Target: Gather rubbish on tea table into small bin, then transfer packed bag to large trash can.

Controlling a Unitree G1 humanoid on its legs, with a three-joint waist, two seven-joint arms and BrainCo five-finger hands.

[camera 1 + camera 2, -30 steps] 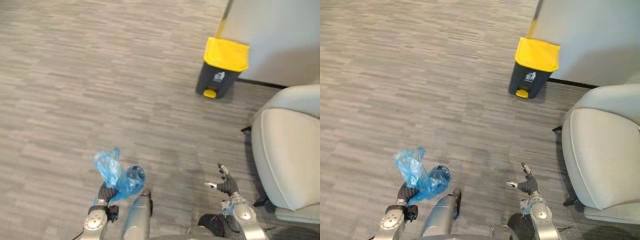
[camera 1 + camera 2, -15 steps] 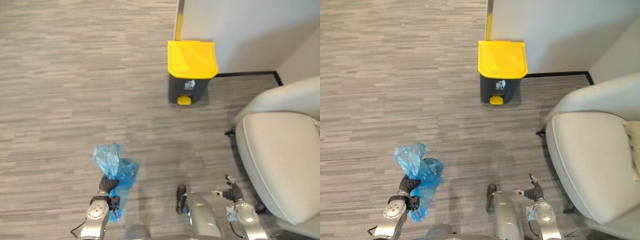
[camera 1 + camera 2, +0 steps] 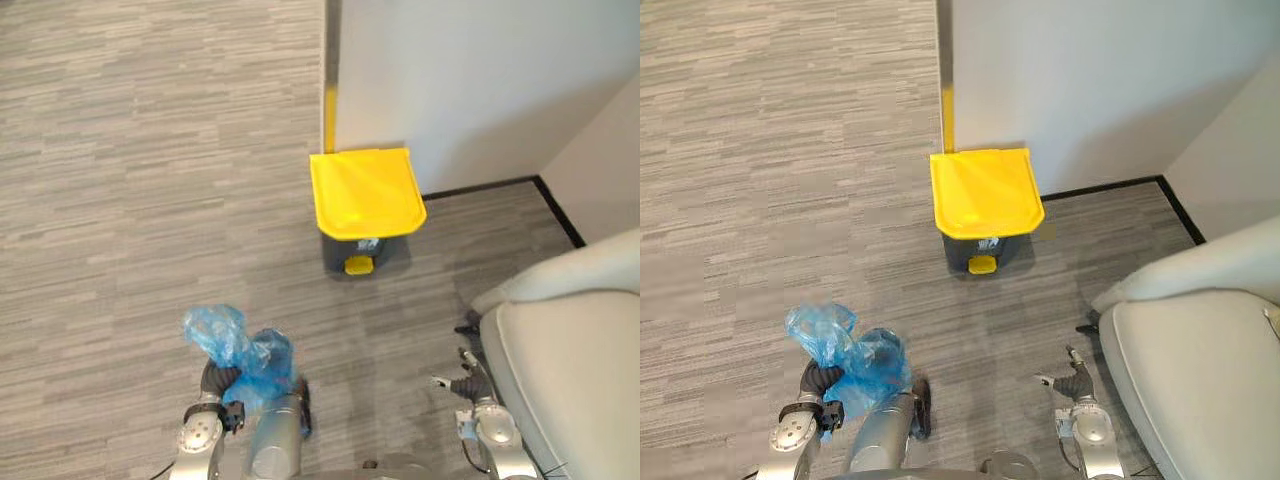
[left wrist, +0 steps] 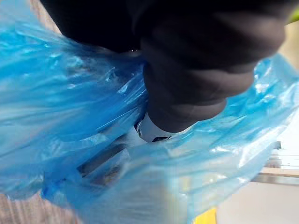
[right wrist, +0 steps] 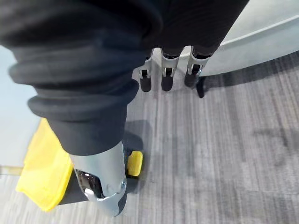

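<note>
The left hand clamps a blue bag short of the trash can
The right hand hangs, fingers apart.

This looks like an office lounge or waiting area. Grey striped carpet tiles cover the floor, a plain white wall ends in black skirting, a yellow-lidded pedal bin stands at the wall's corner, and a pale upholstered armchair sits nearby.
</note>
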